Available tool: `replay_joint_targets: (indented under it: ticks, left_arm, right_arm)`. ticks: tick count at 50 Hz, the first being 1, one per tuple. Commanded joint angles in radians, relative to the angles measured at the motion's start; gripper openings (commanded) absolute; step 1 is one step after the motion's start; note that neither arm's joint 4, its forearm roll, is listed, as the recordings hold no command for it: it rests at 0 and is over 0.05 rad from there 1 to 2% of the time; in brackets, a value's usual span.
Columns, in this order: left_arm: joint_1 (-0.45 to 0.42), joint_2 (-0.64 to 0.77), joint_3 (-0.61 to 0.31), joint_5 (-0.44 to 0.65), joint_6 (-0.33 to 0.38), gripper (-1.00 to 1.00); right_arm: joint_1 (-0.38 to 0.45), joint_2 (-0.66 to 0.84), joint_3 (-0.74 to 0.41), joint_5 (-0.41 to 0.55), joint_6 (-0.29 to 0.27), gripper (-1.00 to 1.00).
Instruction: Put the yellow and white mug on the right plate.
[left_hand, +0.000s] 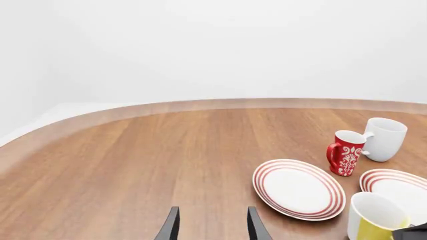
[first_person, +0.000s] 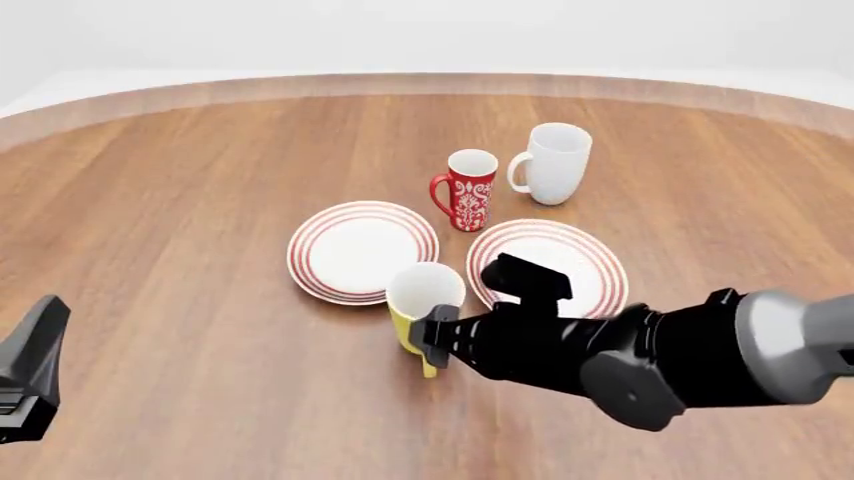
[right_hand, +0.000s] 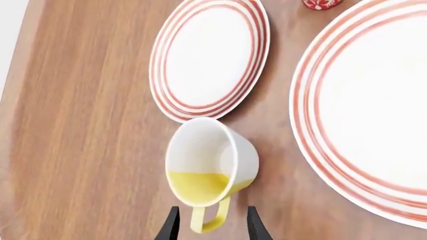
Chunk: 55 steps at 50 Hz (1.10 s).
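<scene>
Right gripper (right_hand: 213, 225), fingers spread wide, straddles the yellow-and-white ceramic mug's (right_hand: 210, 167) handle; ringed white right plate (first_person: 587, 262) lies at two o'clock.

A warm brown wood grain is shown on the rectangular wooden table (first_person: 200, 200). Thin red concentric rings are carried on two round flat white plates (first_person: 363, 250) (first_person: 550, 262). The yellow and white ceramic mug (first_person: 422, 305) is coloured white above, yellow below. A white floral pattern is borne by the tall red mug (first_person: 469, 189); the larger rounded mug (first_person: 554, 162) is plain white.
</scene>
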Motion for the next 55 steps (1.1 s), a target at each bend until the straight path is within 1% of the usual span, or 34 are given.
replay_joint_targets:
  ticks: [1,3,22,36,48,55]
  left_arm:
    - [0.0,0.0,0.0,0.0,0.0,1.0]
    - [0.0,0.0,0.0,0.0,0.0,1.0]
    - [0.0,-0.001,0.0,-0.001,-0.003,1.0]
    - [0.0,0.001,0.0,0.0,0.0,1.0]
    - [0.0,0.0,0.0,-0.001,-0.001,1.0]
    - [0.0,0.0,0.0,-0.001,-0.001,1.0]
  right_arm:
    - [0.013,0.03,0.026,-0.049,0.024,1.0]
    - [0.019,0.034,0.033,-0.061,0.032,1.0]
    - [0.022,0.052,0.022,-0.071,0.037,1.0]
    - [0.04,0.061,0.009,-0.074,0.039,1.0]
    - [0.044,0.09,0.026,-0.114,0.055,1.0]
    - [0.044,0.094,0.026,-0.118,0.057,1.0]
